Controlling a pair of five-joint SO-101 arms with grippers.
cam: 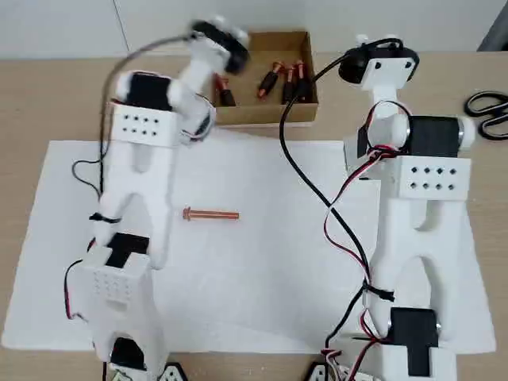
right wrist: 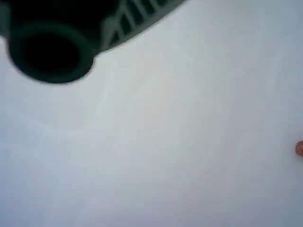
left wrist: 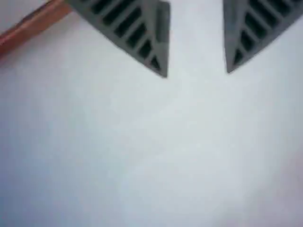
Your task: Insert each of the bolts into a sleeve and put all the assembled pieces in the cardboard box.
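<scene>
Bolt point(cam: 210, 214): copper, lying crosswise on white paper point(cam: 262, 270), centre-left of the high view.
Cardboard box point(cam: 266, 115): top centre, assembled pieces point(cam: 271, 79) inside.
Left gripper point(left wrist: 196, 71): fingers spread wide, empty.
Right gripper point(right wrist: 132, 19): cut off, opening cannot be told; blurred black cylinder point(right wrist: 49, 54) held between its fingers.

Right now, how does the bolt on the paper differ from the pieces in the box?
The loose bolt is bare copper; the boxed pieces each carry a black sleeve on one end. The loose bolt lies alone, crosswise on the white paper; the boxed pieces lie side by side in the cardboard box, pointing roughly front to back. Both show copper-coloured shanks.
</scene>
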